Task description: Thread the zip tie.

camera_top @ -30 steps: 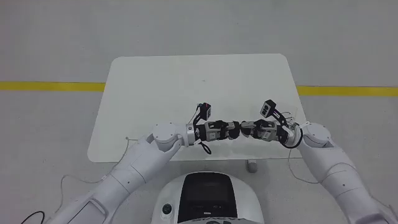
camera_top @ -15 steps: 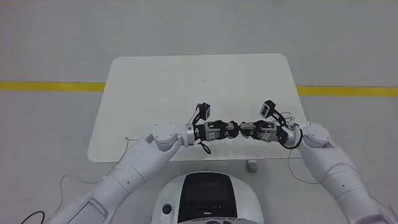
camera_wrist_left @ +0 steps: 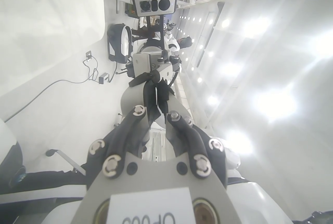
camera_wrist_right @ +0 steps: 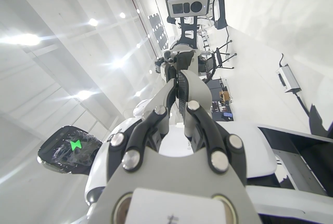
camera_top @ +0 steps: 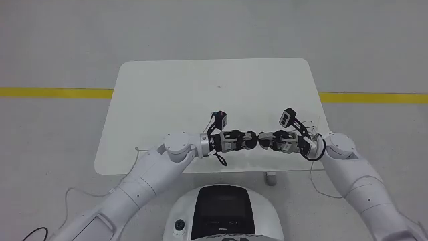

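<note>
White table lies below both arms. Left gripper and right gripper meet tip to tip, jaws closed, axes in line. Zip tie is too thin to make out, presumably pinched where the tips meet.

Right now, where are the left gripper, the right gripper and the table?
left gripper (camera_wrist_left: 156, 90): left wrist view, midway between its fingertips.
right gripper (camera_wrist_right: 178, 84): right wrist view, midway between its fingertips.
white table (camera_top: 167, 94): top view, bare tabletop beyond the arms.
</note>
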